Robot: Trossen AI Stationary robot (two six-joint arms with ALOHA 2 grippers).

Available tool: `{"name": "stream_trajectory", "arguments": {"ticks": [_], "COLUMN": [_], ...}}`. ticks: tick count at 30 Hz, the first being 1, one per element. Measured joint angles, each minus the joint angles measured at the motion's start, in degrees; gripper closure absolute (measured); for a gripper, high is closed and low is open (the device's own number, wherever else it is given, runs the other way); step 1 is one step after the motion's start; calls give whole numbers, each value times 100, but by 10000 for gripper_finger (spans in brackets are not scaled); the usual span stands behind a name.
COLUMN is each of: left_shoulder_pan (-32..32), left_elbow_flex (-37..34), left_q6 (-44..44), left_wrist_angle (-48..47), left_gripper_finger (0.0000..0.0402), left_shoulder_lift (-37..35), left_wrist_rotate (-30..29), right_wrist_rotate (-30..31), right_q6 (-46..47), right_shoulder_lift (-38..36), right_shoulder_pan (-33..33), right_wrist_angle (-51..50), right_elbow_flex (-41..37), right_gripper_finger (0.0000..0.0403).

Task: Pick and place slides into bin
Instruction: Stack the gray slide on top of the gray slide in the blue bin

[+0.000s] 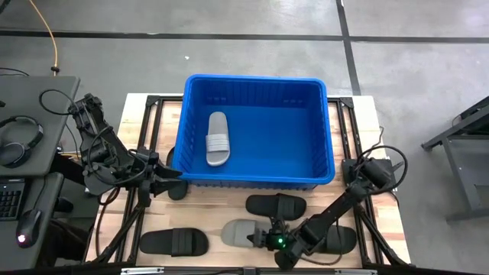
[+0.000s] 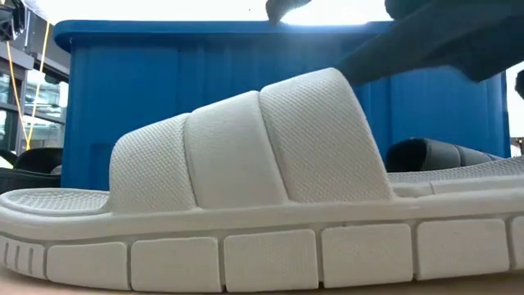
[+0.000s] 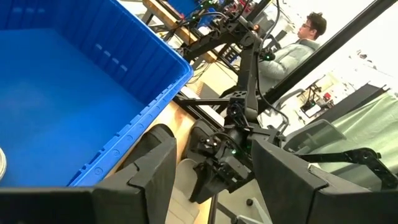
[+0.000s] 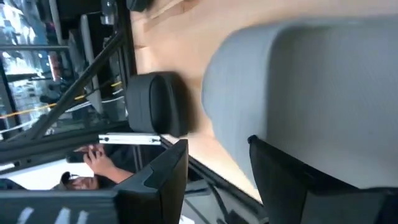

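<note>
Right gripper (image 1: 267,239), fingers apart and holding nothing, poised at the strap end of a grey slide (image 1: 241,233) lying at six o'clock on the table (image 1: 229,206). Step in hand, as judged: approach to grasp. The next move calls for closing on the strap, then lifting over the near wall of the blue bin (image 1: 256,180) at twelve o'clock, where one grey slide (image 1: 218,139) already lies. Black slides (image 1: 276,205) flank the route. Left gripper (image 1: 157,180) waits, fingers apart, at nine o'clock.
</note>
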Motion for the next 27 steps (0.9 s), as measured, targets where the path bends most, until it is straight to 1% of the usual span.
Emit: {"name": "stream_trajectory", "arguments": {"ticks": [3, 5, 7, 10, 14, 18, 20, 22, 25, 27], "left_shoulder_pan": [0, 0, 0, 0, 0, 0, 0, 0, 0, 0], "left_elbow_flex": [0, 0, 0, 0, 0, 0, 0, 0, 0, 0], "left_q6": [23, 24, 28, 36, 37, 37, 34, -4, -5, -7], "left_wrist_angle": [0, 0, 0, 0, -2, -2, -2, -1, -2, 0], "left_gripper_finger": [204, 204, 204, 204, 204, 204, 204, 204, 204, 204], "left_shoulder_lift": [0, 0, 0, 0, 0, 0, 0, 0, 0, 0], "left_wrist_rotate": [0, 0, 0, 0, 0, 0, 0, 0, 0, 0], "right_wrist_rotate": [-153, -195, -140, 107, -66, 9, -139, -240, -212, -351], "right_q6": [20, 286, 542, 628, 256, -135, -253, -313, -293, -238], "right_shoulder_lift": [-4, -4, -4, -4, -2, -2, -2, -2, -2, -2], "right_shoulder_pan": [96, 177, 228, 195, -28, -265, -380, -459, -495, -464], "right_wrist_angle": [-217, -464, -630, -716, -721, -732, -714, -716, -712, -706], "right_elbow_flex": [48, 44, 44, 44, 44, 44, 44, 44, 44, 44], "right_gripper_finger": [238, 238, 238, 238, 238, 238, 238, 238, 238, 238]}}
